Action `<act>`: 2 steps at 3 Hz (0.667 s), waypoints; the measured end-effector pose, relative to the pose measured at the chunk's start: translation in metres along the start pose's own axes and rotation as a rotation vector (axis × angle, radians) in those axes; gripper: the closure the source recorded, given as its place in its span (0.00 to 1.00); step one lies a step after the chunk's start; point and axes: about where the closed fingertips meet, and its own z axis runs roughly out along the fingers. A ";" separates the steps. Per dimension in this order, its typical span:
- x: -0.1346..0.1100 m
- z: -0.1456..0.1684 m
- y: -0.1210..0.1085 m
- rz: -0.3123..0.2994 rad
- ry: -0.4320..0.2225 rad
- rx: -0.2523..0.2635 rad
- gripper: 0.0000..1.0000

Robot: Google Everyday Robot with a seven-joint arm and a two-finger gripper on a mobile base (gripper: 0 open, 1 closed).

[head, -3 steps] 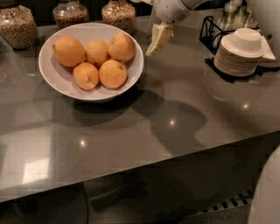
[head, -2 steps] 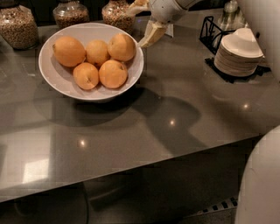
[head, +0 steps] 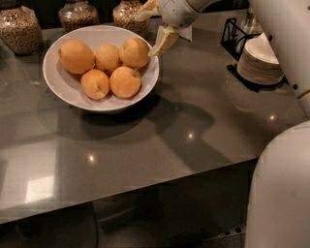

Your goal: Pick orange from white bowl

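Note:
The white bowl (head: 58, 89) stands at the back left of the grey counter and holds several oranges. The nearest orange (head: 134, 52) lies at the bowl's back right. A bigger lemon-shaped one (head: 76, 55) lies at the left, and a smaller one (head: 95, 83) at the front. My gripper (head: 154, 26) hangs open and empty over the bowl's right rim. One pale finger (head: 162, 41) points down just right of that orange, apart from it. The other finger (head: 145, 10) is higher, near the jars.
Three glass jars of grains (head: 19, 29) stand behind the bowl. A stack of small white plates (head: 259, 60) sits in a black rack at the right. My white arm and body (head: 281, 184) fill the right side. The counter's front edge (head: 145, 186) runs across below.
The gripper has moved left, from over the counter right of the bowl to over the bowl's right rim, close to the back-right orange. The oranges have not moved.

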 end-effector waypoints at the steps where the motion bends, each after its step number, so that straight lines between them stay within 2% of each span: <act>1: -0.006 0.011 0.001 -0.008 -0.027 -0.020 0.33; 2: -0.009 0.024 0.002 -0.018 -0.051 -0.044 0.32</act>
